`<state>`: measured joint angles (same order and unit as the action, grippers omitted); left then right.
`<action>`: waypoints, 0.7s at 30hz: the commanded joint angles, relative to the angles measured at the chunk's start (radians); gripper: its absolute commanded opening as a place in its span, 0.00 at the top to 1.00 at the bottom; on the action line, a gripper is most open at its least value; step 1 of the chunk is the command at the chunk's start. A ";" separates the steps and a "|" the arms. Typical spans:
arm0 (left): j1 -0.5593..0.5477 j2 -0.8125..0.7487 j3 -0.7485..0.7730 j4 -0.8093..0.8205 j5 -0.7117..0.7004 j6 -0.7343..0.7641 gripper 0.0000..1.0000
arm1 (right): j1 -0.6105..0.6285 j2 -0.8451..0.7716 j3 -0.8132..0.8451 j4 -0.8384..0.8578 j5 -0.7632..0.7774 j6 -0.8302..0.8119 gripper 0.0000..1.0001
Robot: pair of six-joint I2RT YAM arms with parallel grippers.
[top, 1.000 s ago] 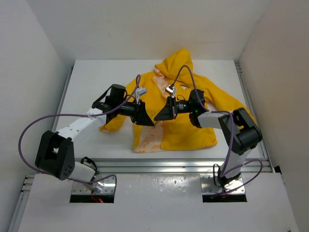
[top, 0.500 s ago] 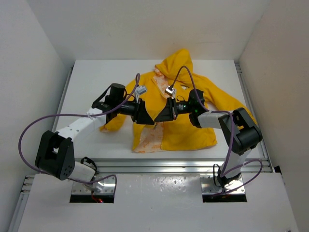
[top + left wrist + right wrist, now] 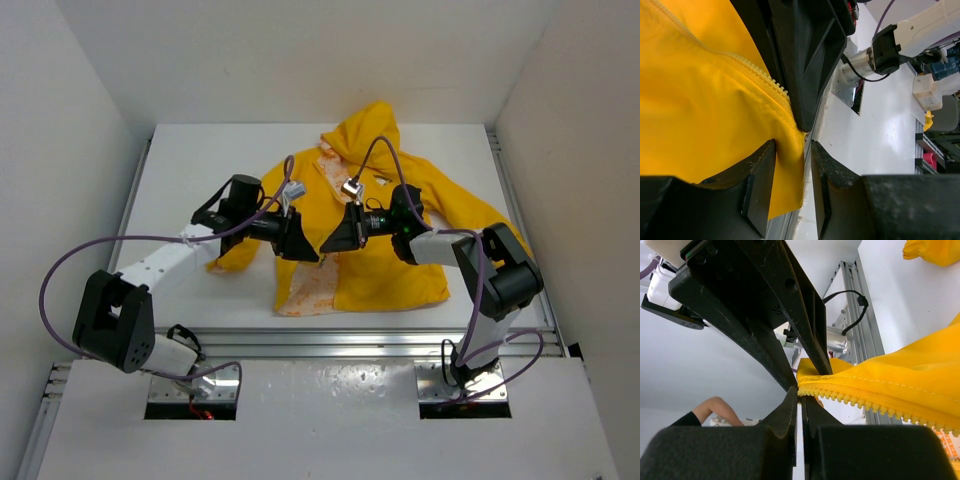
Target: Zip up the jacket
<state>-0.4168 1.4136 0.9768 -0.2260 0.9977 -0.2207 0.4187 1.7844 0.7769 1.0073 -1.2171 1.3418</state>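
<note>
Jacket flat, hood to far wall (long axis near-far)

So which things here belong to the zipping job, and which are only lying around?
Job:
- yellow jacket
- zipper teeth
- left end effector, part open at the jacket edge
- right end effector, closed on the zipper edge

Lying about:
- purple cables
- white table

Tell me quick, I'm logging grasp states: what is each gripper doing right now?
Left gripper: part open, with the jacket's front edge between its fingers.
Right gripper: shut on the jacket's zipper tape.
</note>
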 commanded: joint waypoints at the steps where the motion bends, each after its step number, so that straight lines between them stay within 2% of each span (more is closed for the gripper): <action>1: -0.014 -0.008 0.007 0.002 0.012 0.030 0.61 | 0.002 -0.031 0.035 0.028 -0.016 -0.027 1.00; 11: -0.023 0.021 0.036 0.002 0.012 0.040 0.64 | 0.003 -0.025 0.047 0.020 -0.012 -0.033 1.00; 21: -0.023 0.030 0.036 0.002 0.030 0.040 0.78 | 0.012 -0.022 0.047 0.022 -0.016 -0.038 1.00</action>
<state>-0.4313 1.4395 0.9787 -0.2379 0.9989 -0.1944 0.4221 1.7844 0.7826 0.9905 -1.2175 1.3277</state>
